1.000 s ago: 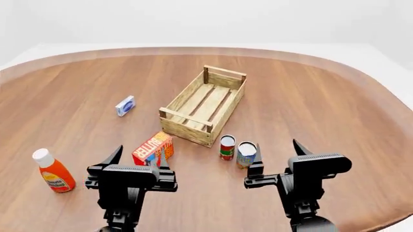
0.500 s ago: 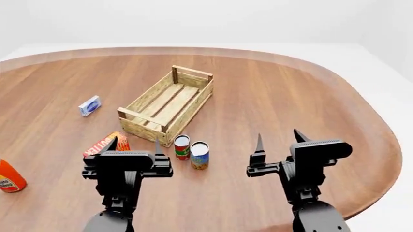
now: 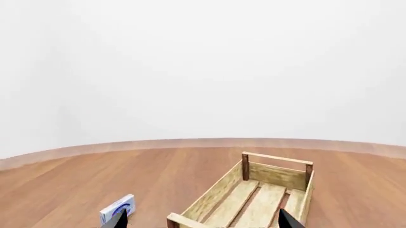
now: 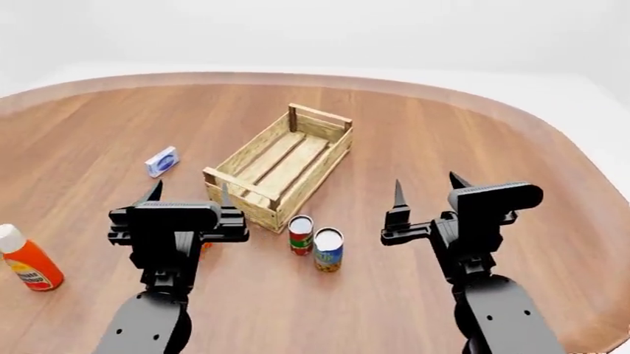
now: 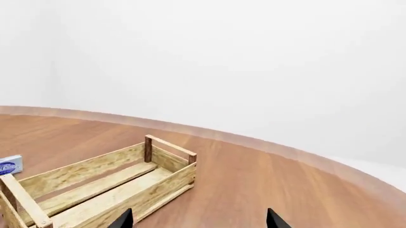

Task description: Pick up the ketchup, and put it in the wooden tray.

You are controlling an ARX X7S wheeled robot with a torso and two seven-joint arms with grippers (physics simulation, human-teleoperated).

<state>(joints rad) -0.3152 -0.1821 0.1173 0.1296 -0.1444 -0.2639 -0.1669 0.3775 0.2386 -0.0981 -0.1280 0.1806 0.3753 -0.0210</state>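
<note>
The ketchup [image 4: 28,262], an orange-red bottle with a white cap, stands at the table's near left, left of my left gripper [image 4: 187,194]. The wooden tray [image 4: 280,166] lies empty in the middle of the table; it also shows in the left wrist view [image 3: 254,202] and the right wrist view [image 5: 95,187]. My left gripper is open and empty, held above the table near the tray's near end. My right gripper [image 4: 429,189] is open and empty, to the right of the tray. Only the fingertips [image 3: 285,219] show in the wrist views.
Two short cans [image 4: 315,242] stand close together just in front of the tray. A small blue-and-white box [image 4: 162,161] lies left of the tray. A red-and-yellow box is mostly hidden behind my left gripper. The round wooden table's edge [image 4: 591,221] curves at the right.
The head view swung right, then back left: the tray and cans shifted left and back, and the ketchup came more fully into view at the left edge. Both grippers stay open.
</note>
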